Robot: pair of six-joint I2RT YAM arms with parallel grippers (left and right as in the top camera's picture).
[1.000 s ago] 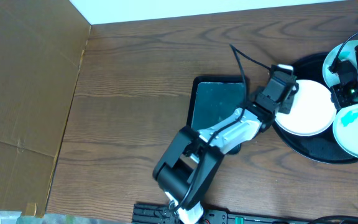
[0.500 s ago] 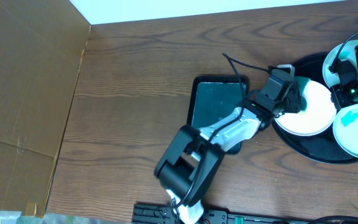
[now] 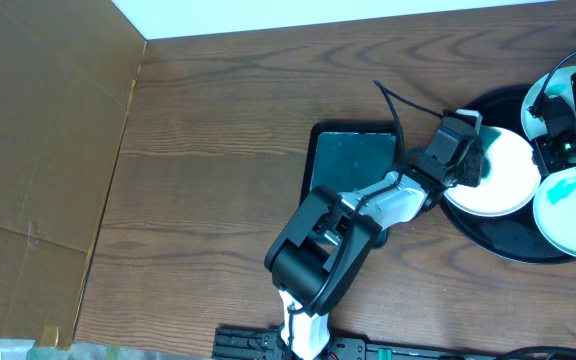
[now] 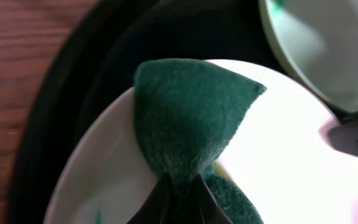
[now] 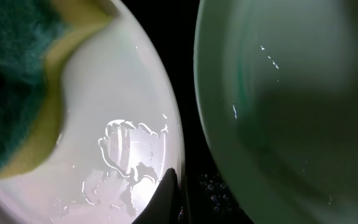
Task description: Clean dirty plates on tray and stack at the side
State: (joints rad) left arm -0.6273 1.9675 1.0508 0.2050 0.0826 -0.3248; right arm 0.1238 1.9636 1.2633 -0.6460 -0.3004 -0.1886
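The round black tray [image 3: 498, 238] at the right holds three plates. My left gripper [image 3: 475, 160] is shut on a green and yellow sponge [image 4: 191, 118] and presses it on the left part of the middle white plate [image 3: 508, 175]. In the left wrist view the fingers [image 4: 180, 186] pinch the sponge over this plate [image 4: 291, 155]. My right gripper [image 5: 169, 190] is shut on the plate's wet right rim [image 5: 123, 106], with the sponge [image 5: 11, 74] at the far side. A plate with teal stains [image 3: 573, 205] lies front right and another plate [image 3: 553, 85] lies behind.
A smaller rectangular dark tray [image 3: 353, 165] lies left of the round tray, under my left arm. Brown cardboard [image 3: 38, 150] covers the far left. A pale-aqua plate [image 5: 291, 112] lies close beside the held plate in the right wrist view.
My left gripper has moved the sponge a little further onto the middle plate, and the left arm's elbow has shifted right. The right arm has not moved.
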